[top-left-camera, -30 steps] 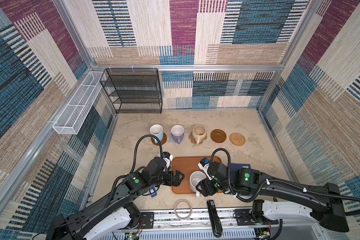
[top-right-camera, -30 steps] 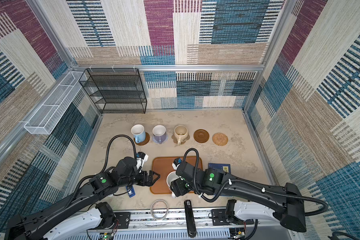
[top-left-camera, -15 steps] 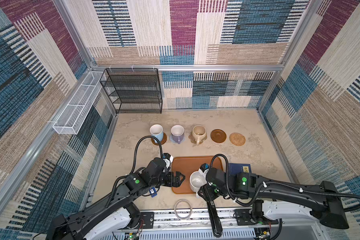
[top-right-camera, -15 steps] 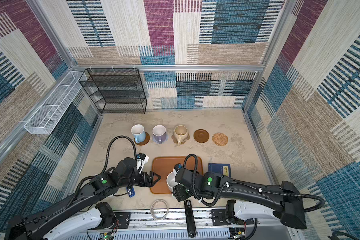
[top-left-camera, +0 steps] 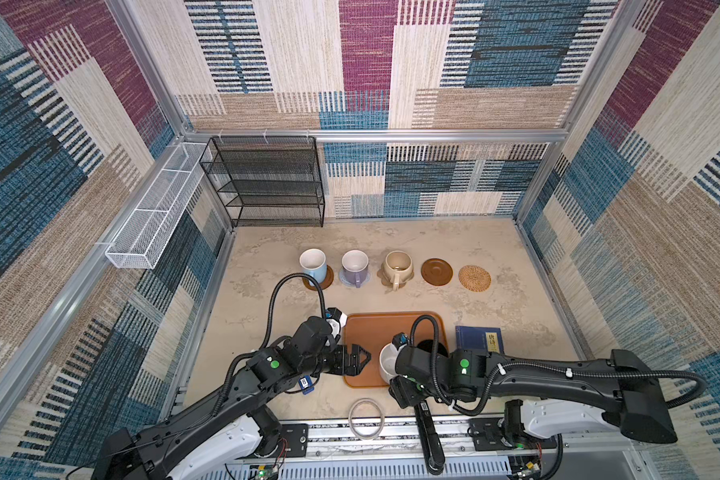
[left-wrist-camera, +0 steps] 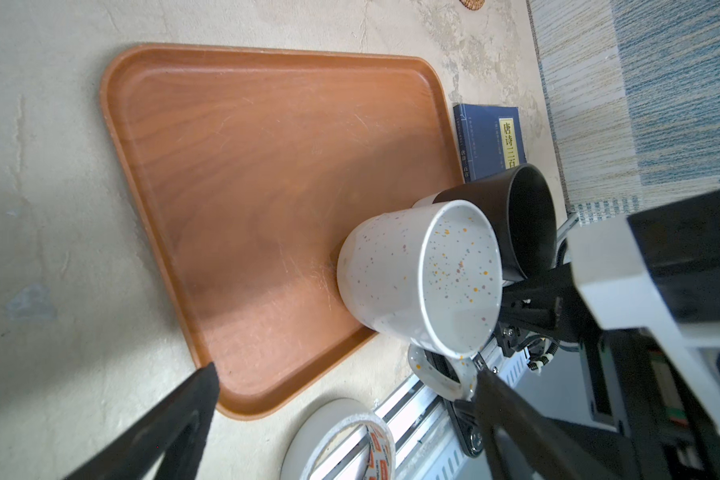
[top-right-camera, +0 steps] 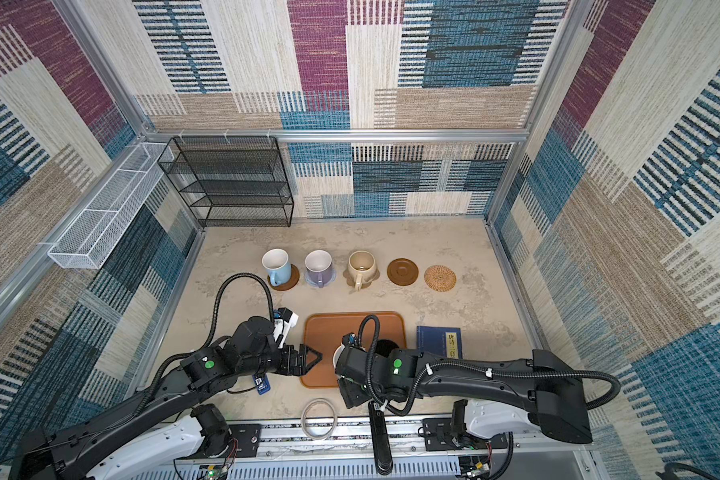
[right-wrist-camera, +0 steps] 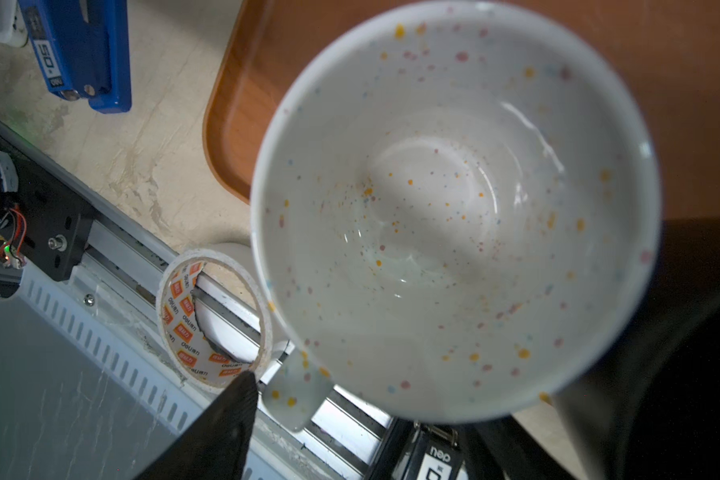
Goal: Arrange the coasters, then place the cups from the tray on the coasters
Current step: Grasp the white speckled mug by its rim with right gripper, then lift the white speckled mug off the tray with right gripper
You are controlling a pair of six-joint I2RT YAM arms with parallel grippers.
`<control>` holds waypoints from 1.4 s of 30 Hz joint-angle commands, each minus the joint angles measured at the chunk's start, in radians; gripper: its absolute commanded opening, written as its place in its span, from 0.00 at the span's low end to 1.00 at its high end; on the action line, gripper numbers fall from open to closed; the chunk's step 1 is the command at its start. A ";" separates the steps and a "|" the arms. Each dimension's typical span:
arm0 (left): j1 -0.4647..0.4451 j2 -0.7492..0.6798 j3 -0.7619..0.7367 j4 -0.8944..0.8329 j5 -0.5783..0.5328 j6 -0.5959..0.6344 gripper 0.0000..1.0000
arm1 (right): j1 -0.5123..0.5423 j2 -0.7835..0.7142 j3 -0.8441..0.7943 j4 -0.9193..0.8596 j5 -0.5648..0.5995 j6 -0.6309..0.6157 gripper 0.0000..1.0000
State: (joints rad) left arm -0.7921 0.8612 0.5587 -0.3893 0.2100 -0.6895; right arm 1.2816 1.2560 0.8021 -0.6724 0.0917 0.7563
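In both top views three cups stand on coasters in the back row: light blue (top-left-camera: 313, 266), lavender (top-left-camera: 355, 266) and beige (top-left-camera: 398, 266). To their right lie a bare dark brown coaster (top-left-camera: 436, 272) and a rattan coaster (top-left-camera: 474, 278). On the tray (top-left-camera: 375, 328) stand the speckled white cup (top-left-camera: 387, 361) (right-wrist-camera: 454, 208) and the black cup (left-wrist-camera: 524, 216). My right gripper (right-wrist-camera: 400, 390) (top-left-camera: 400, 390) is open at the tray's front edge, with the speckled cup's handle (right-wrist-camera: 296, 390) between its fingers. At the tray's left edge my left gripper (top-left-camera: 360, 359) (left-wrist-camera: 346, 372) is open and empty.
A dark blue book (top-left-camera: 479, 338) lies right of the tray. A tape ring (top-left-camera: 366, 417) sits at the front edge by the rail. A black wire rack (top-left-camera: 267, 183) stands at the back left, and a white mesh basket (top-left-camera: 154, 216) hangs on the left wall.
My right gripper has moved from beside the speckled cup toward the table's front edge, to the cup's handle. The left arm has held still.
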 commanded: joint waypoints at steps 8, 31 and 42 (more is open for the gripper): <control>-0.001 -0.023 -0.004 -0.027 -0.023 0.001 0.99 | 0.004 0.055 0.032 0.012 0.126 0.070 0.60; 0.000 -0.102 -0.137 0.193 0.069 -0.115 0.98 | 0.013 0.071 -0.039 0.130 0.260 0.084 0.31; 0.000 -0.147 -0.146 0.171 0.046 -0.134 0.97 | 0.025 0.136 0.003 0.099 0.312 0.092 0.31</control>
State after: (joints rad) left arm -0.7921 0.7212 0.4175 -0.2291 0.2676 -0.7906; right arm 1.3029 1.3811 0.7918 -0.5850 0.3611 0.8402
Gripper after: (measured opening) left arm 0.975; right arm 0.318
